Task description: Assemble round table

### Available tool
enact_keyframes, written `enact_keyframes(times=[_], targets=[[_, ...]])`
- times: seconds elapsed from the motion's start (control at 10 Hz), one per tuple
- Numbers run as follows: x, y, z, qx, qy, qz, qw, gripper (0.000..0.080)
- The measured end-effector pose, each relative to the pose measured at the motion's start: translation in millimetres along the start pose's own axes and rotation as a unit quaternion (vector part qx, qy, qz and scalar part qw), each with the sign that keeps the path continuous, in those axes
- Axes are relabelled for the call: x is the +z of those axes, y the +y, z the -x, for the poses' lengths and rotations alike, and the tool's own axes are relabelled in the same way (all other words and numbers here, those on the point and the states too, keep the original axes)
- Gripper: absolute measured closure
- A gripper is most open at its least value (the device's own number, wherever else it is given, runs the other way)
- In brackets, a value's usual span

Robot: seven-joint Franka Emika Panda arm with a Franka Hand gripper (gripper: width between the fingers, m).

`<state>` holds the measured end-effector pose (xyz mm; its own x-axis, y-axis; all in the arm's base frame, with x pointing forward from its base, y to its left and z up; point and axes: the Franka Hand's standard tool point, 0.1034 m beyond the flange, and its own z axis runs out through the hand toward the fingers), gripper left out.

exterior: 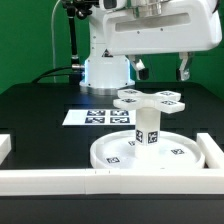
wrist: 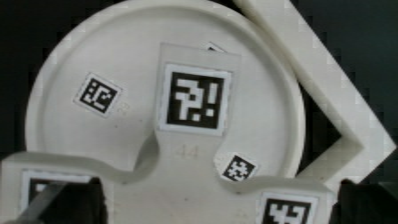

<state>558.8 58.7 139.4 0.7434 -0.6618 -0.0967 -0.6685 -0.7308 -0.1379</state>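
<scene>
Standing now: the round disc (exterior: 150,153) lies flat on the black counter (exterior: 40,110), leg (exterior: 148,126) upright at its centre, cross base (exterior: 148,99) on top.
Gripper: the gripper (exterior: 160,68) hangs open and empty, at 12 o'clock above the base.
Doing it well: descend centred, grip the base lightly, twist without tilting the leg.
Risk: the border wall (exterior: 120,179) at 6 o'clock sits close.

The Panda arm (exterior: 150,28) is smooth glossy white with rounded housings. Its base (exterior: 105,72) glows pale blue, and a black cable (exterior: 74,45) hangs beside it. The gripper (exterior: 160,68) has dark fingers (exterior: 184,70).
</scene>
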Motion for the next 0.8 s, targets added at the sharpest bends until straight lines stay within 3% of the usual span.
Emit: enact_keyframes(times=[0.4,0.8], targets=[[0.0,0.4,-0.4,-0.142,0.000,0.000,0.990,0.0151],[0.5,-2.0,-4.4,-0.404,0.012,0.011,0.915,0.0151]])
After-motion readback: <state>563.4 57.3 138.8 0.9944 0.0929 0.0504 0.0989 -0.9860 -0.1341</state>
